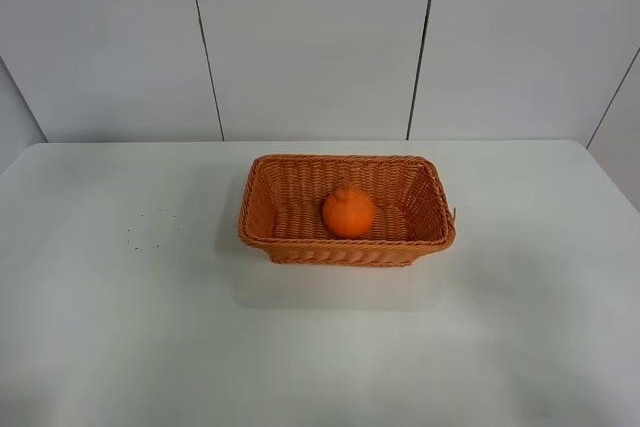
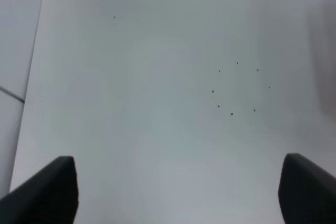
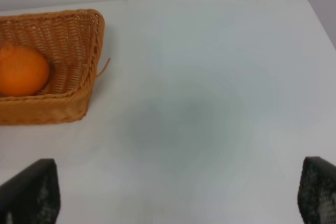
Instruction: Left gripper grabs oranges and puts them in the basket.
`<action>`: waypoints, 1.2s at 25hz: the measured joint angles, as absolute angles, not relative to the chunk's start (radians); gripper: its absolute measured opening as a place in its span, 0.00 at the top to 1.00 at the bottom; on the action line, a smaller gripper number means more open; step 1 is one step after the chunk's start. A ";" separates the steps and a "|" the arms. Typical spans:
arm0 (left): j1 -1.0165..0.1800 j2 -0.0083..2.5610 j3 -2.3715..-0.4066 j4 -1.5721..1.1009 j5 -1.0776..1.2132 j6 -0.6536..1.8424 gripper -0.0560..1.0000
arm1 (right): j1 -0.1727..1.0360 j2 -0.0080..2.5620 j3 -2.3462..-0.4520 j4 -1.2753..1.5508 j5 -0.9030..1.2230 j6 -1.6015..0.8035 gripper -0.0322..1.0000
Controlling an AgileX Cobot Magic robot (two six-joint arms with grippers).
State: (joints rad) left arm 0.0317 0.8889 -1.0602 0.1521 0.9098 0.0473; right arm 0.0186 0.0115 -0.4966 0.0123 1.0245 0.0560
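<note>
White wall panels with thin dark seams stand behind a big white table (image 1: 120, 327). Near the middle of the table sits the basket (image 1: 290, 192), a brown-orange woven box with sides that lean outward and a rolled rim. The orange (image 1: 349, 212) lies inside the basket, on its floor, about in the middle. Its bumpy top points up. No arm shows in the high view. A few tiny dark specks (image 1: 145, 230) dot the table to the left of the basket, well apart from it. In the left wrist view the left gripper (image 2: 178, 192) hangs over bare table with those same specks under it. Its two black fingers (image 2: 50, 192) stand far apart at the edges of the picture, so it is wide open and holds nothing. In the right wrist view the right gripper (image 3: 178, 192) is also spread wide, with its black fingers (image 3: 34, 192) at both corners and nothing between them. That view shows one end of the basket and the orange resting inside it, away from the gripper. One loose strand of wicker (image 3: 103, 67) sticks out from the basket's corner
</note>
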 joint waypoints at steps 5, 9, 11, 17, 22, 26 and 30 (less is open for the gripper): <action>0.032 0.664 -0.926 0.150 0.900 0.000 0.12 | 0.019 0.012 -0.497 0.012 1.024 0.056 0.30; 0.032 0.502 -0.856 0.146 0.923 0.000 0.12 | 0.019 0.012 -0.497 0.012 1.024 0.056 0.30; 0.032 0.434 -0.833 0.134 0.951 0.000 0.12 | 0.019 0.012 -0.497 0.012 1.024 0.056 0.30; 0.032 0.239 -0.797 0.120 0.996 0.000 0.12 | 0.019 0.012 -0.497 0.012 1.024 0.056 0.30; 0.032 0.129 -0.796 0.120 0.999 0.000 0.12 | 0.019 0.012 -0.497 0.012 1.024 0.056 0.30; 0.032 0.077 -0.768 0.098 1.036 0.000 0.12 | 0.019 0.012 -0.497 0.012 1.024 0.056 0.30; 0.032 0.055 -0.674 0.072 1.059 0.000 0.13 | 0.019 0.012 -0.497 0.012 1.024 0.056 0.30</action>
State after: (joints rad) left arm 0.0317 0.0554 -0.6742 0.0716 1.0586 0.0000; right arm 0.0186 0.0115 -0.4966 0.0123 1.0245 0.0560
